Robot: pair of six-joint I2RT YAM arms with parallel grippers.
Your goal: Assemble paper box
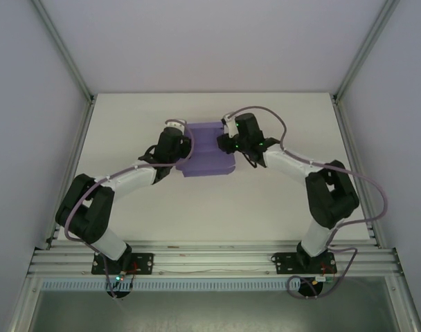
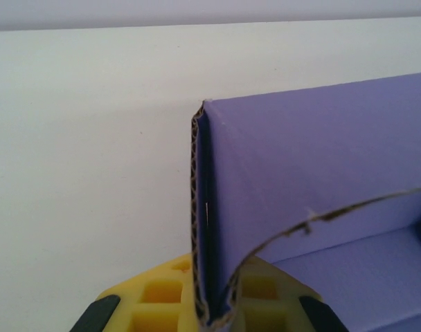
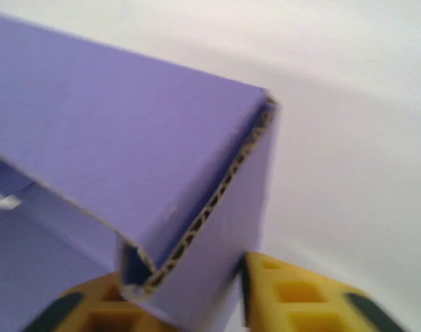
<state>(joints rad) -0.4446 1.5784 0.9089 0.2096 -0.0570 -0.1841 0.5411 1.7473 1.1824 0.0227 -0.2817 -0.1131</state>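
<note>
From above, the paper box (image 1: 209, 158), lavender and half-formed, lies on the white table (image 1: 280, 200) toward the far middle, between the two arms. The left gripper (image 1: 183, 149) is at the box's left edge and the right gripper (image 1: 230, 144) is at its right edge near the far corner. From overhead the wrists cover the jaws, so the grip cannot be read there. The left wrist camera fills this in: a side wall stands upright, folded double over itself with its corrugated edge showing. The left yellow pads (image 2: 158, 296) press it from both sides at its lower end, jaws narrow and clamped on the wall. The box floor shows at lower right in that view, with a curved cut edge crossing in front. The right wrist camera shows the opposite wall, likewise doubled over, tilted in the frame, fluting visible along its end. It sits between the right yellow pads (image 3: 297, 297). The right-hand pad is just beside the wall with a thin dark line between them, and the other is partly hidden under the fold. That picture is blurred, so I cannot tell whether these jaws pinch the wall or stop just short. White table surface runs behind the box in both wrist views.
</note>
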